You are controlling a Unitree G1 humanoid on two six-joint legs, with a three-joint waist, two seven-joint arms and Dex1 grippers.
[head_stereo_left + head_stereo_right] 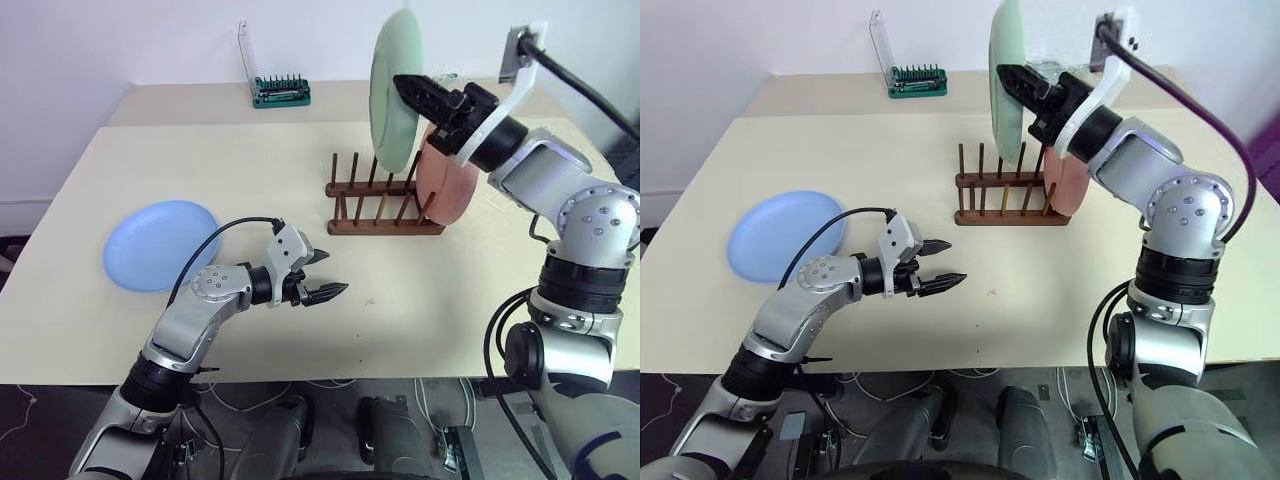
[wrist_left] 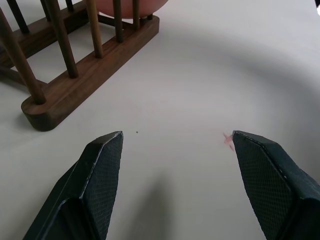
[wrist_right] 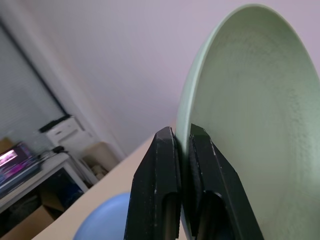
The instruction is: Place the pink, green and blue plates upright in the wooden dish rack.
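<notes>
My right gripper [image 1: 408, 84] pinched the rim of the pale green round plastic plate [image 1: 393, 90], upright above the dark wooden pegged rack [image 1: 385, 205]. My left gripper [image 1: 322, 275] stood wide, empty. Risk: the thin rim grip could slip, or the plate could strike the pink plate [image 1: 447, 180]

Right gripper [image 1: 408, 88] raised, fingers pinched together; left gripper [image 1: 330, 275], lower and nearer the body, fingers spread wide.

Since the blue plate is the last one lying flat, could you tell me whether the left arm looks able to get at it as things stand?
Probably yes. The left gripper is open and holds nothing, and the blue plate lies flat on the table on that arm's own side, with nothing between them.
</notes>
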